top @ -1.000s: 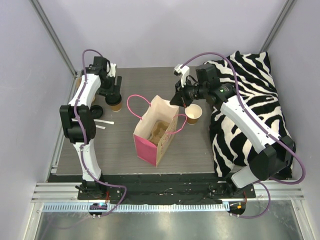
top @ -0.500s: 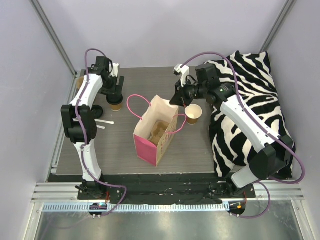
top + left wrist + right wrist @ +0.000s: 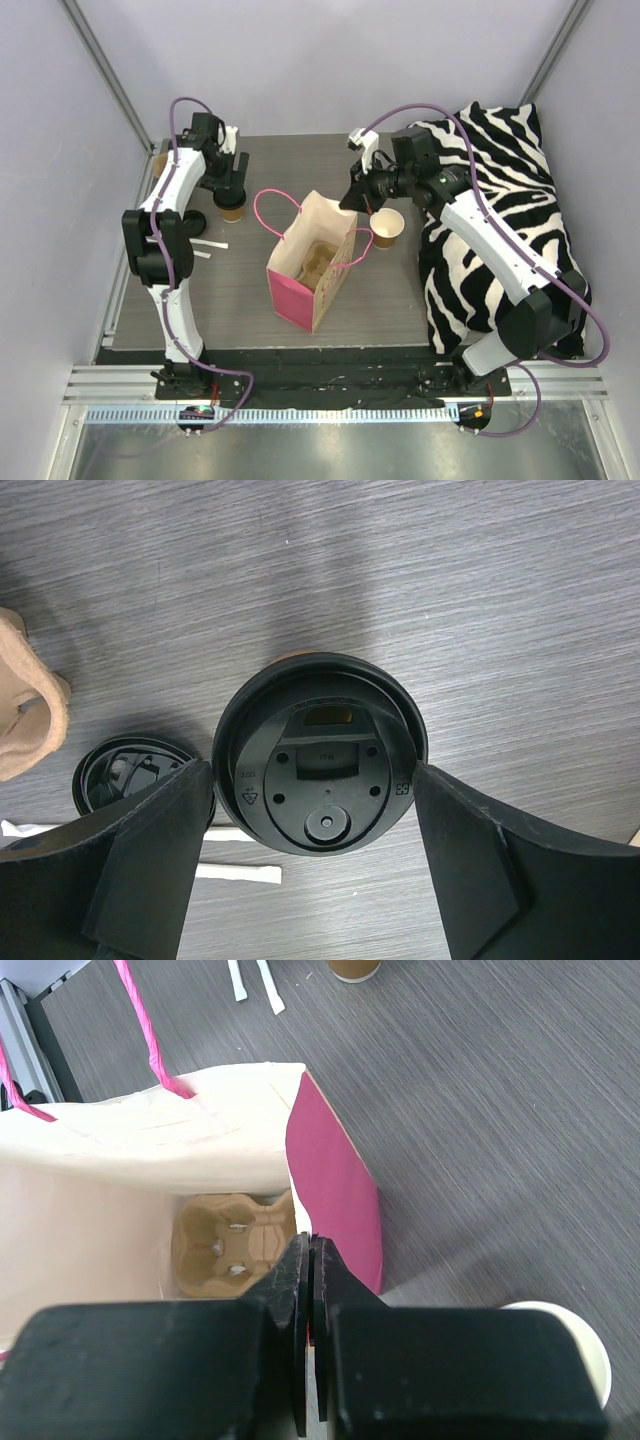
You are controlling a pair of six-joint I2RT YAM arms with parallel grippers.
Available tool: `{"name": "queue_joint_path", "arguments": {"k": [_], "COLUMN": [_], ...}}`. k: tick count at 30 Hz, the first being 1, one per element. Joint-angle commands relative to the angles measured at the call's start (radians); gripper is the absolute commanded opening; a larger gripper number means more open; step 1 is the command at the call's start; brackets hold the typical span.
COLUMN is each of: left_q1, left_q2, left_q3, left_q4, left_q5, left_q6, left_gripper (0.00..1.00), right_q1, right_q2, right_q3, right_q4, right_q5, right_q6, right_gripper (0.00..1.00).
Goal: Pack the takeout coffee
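Observation:
A brown takeout coffee cup with a black lid point(image 3: 232, 208) point(image 3: 320, 750) stands on the table at the back left. My left gripper point(image 3: 230, 192) point(image 3: 312, 780) is over it, open, one finger on each side of the lid and close against its rim. The pink and cream paper bag point(image 3: 312, 262) point(image 3: 335, 1190) stands open mid-table with a cardboard cup carrier point(image 3: 232, 1240) at its bottom. My right gripper point(image 3: 366, 208) point(image 3: 310, 1245) is shut at the bag's right rim, pinching the pink side panel. A second cup without a lid point(image 3: 388, 228) point(image 3: 575, 1345) stands just right of the bag.
A loose black lid point(image 3: 125, 775) point(image 3: 193, 217) lies left of the lidded cup, with white packets point(image 3: 235, 873) point(image 3: 208, 247) near it. A tan cardboard piece point(image 3: 25, 705) is at the far left. A zebra-striped cloth point(image 3: 500, 200) covers the table's right side.
My left gripper has shifted slightly to the right over the lidded cup and its jaws stand a little wider. The right arm and the bag have not moved.

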Motion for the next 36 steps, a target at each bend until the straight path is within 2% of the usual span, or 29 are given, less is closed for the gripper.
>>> {"name": "queue_joint_path", "arguments": {"k": [1, 15, 24, 32, 36], "left_q1": [0.004, 0.007, 0.022, 0.035, 0.035], "left_q2": [-0.007, -0.031, -0.04, -0.054, -0.046], "left_q3": [0.017, 0.045, 0.057, 0.077, 0.068], "left_q4": [-0.014, -0.005, -0.002, -0.002, -0.022], "left_q5": [-0.034, -0.051, -0.051, 0.005, 0.01], "left_q6": [0.017, -0.011, -0.032, -0.043, -0.04], "left_gripper": [0.86, 0.85, 0.89, 0.89, 0.87], "right_q1": [-0.001, -0.002, -0.002, -0.002, -0.002], "right_q2": [0.01, -0.002, 0.001, 0.003, 0.006], "right_q3": [0.029, 0.02, 0.022, 0.022, 0.023], "right_q4": [0.01, 0.006, 0.009, 0.007, 0.006], "right_q5": [-0.005, -0.007, -0.013, -0.013, -0.013], "right_q6": [0.006, -0.001, -0.001, -0.001, 0.002], "right_gripper": [0.01, 0.01, 0.01, 0.01, 0.01]}}
